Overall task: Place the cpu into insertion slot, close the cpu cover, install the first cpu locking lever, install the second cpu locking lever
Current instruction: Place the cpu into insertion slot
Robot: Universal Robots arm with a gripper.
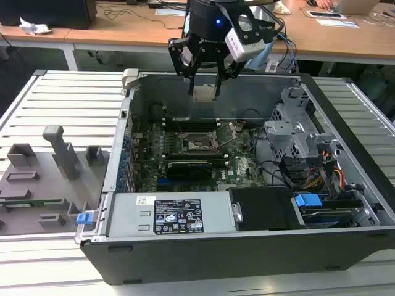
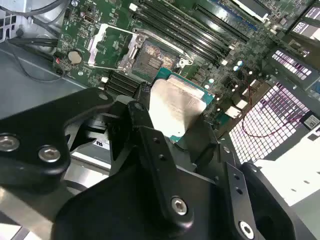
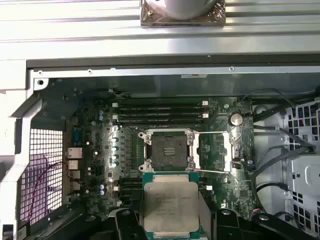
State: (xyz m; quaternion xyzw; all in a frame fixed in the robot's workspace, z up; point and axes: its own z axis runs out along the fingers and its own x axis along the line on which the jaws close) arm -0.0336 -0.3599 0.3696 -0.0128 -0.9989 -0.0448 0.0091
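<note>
Gripper [image 1: 205, 86] is clamping the cpu [image 3: 171, 207] over the case [image 1: 216, 259], the insertion slot [image 3: 167, 150] lying bare, cpu cover [image 3: 216, 150] swung open. Black cables [image 3: 272, 165] are trailing nearby; a printed label [image 1: 178, 216] is facing up.

insertion slot [image 3: 166, 150]: open from above | cpu cover [image 3: 216, 151]: hinged open alongside | expansion card [image 1: 194, 165]: near

i count one cpu [image 3: 170, 205], one insertion slot [image 3: 166, 150], one cpu cover [image 3: 200, 150] just beside the slot, one gripper [image 1: 205, 91] above it, one black expansion card [image 1: 195, 165] near it.
</note>
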